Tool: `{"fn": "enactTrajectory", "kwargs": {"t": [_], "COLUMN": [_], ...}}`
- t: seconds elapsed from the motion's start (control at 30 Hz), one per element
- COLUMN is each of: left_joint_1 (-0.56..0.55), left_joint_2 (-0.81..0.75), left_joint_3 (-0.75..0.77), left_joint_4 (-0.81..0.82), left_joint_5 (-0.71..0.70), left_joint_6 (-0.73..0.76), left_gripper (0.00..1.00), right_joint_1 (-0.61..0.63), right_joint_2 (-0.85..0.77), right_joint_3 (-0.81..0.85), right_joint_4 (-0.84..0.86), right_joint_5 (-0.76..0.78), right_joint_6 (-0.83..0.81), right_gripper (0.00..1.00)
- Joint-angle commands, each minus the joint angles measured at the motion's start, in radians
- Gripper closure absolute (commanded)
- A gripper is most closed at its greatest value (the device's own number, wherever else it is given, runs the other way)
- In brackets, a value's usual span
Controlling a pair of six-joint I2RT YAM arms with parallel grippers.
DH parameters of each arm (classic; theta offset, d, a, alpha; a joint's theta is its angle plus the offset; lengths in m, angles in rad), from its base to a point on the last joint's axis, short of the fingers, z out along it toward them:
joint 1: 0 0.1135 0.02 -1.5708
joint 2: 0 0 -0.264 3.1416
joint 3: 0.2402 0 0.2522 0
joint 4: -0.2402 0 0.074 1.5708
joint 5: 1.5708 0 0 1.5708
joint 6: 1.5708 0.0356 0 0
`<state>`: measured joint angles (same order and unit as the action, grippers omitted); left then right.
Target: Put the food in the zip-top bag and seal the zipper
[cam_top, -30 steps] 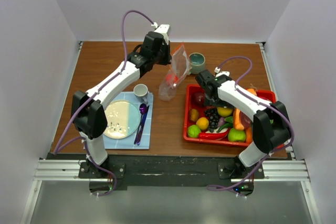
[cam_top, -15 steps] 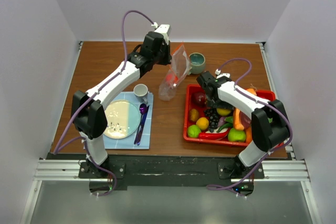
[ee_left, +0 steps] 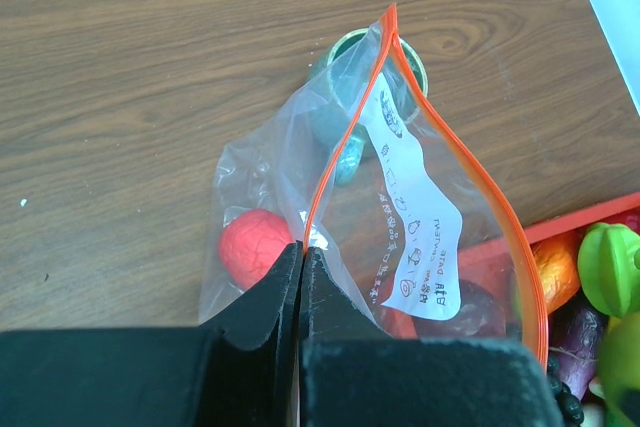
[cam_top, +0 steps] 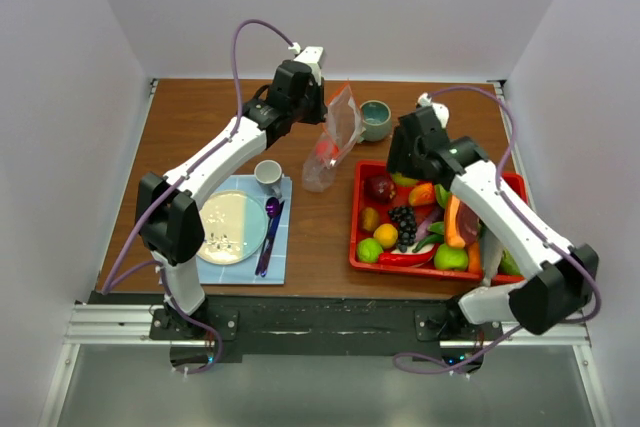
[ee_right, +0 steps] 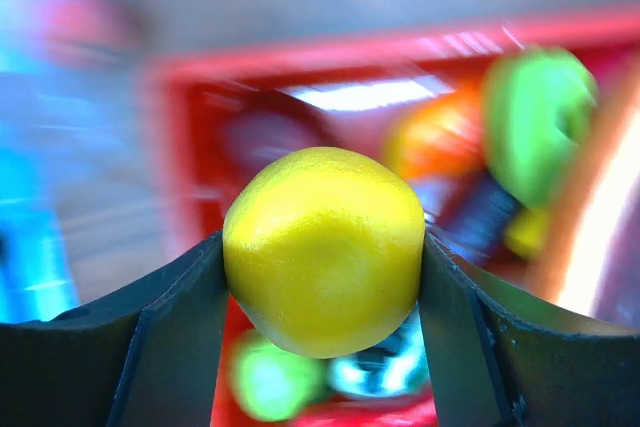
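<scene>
Top external view: shows a brown worktop with two arms reaching in from the near edge. At centre back, finds the zip-top bag held up on end, mouth uppermost, pinched at its left edge by the left jaws. Just right of the bag, finds a teal cup. Nearer than the cup, finds a red tray of food: dark grapes, a red chili, a green fruit, an orange fruit, a carrot. Over the tray's back left corner, finds the right jaws carrying a yellow fruit, near the bag but apart from it.

Left wrist view: shows the left jaws pressed together on the zipper, with the bag's mouth gaping wide beyond the pinch. Low inside the bag, shows a red round fruit. Through the clear plastic, shows the teal cup.

Right wrist view: shows the right jaws clamped on the yellow fruit, one finger on each side, with the fruit centred between them. Behind it, shows a blur of red tray and coloured food.

On the worktop's left, finds a blue mat with a plate and a purple spoon, and a small white cup at the mat's back edge.
</scene>
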<state>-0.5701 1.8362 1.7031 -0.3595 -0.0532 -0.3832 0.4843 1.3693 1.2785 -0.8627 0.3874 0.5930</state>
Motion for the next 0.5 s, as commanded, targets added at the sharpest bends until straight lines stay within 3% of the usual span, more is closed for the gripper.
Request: {"fn": "enactTrajectory", "kwargs": {"t": [0.0,0.27,0.47], "left_joint_1": [-0.004,-0.002,-0.002], "left_joint_2": [-0.008,0.006,-0.002], "left_joint_3": [0.023,0.084,0.113], "left_joint_4": [0.034,-0.004,-0.025], "left_joint_5": [0.024,0.044,0.044], "left_joint_6": [-0.005,-0.006,0.001], "left_gripper": [1.0,1.0,1.0], "right_joint_1": [0.011,0.086,0.105], "right_joint_2": [-0.035,0.163,0.258], "right_joint_3": [0.128,0.416,0.437], "right_joint_4": [0.172,0.245,0.267], "right_joint_5": [-0.22,-0.271,-0.226], "right_joint_6": [-0.036,0.001,0.028], "right_gripper": [0.76,0.76,0.64]}}
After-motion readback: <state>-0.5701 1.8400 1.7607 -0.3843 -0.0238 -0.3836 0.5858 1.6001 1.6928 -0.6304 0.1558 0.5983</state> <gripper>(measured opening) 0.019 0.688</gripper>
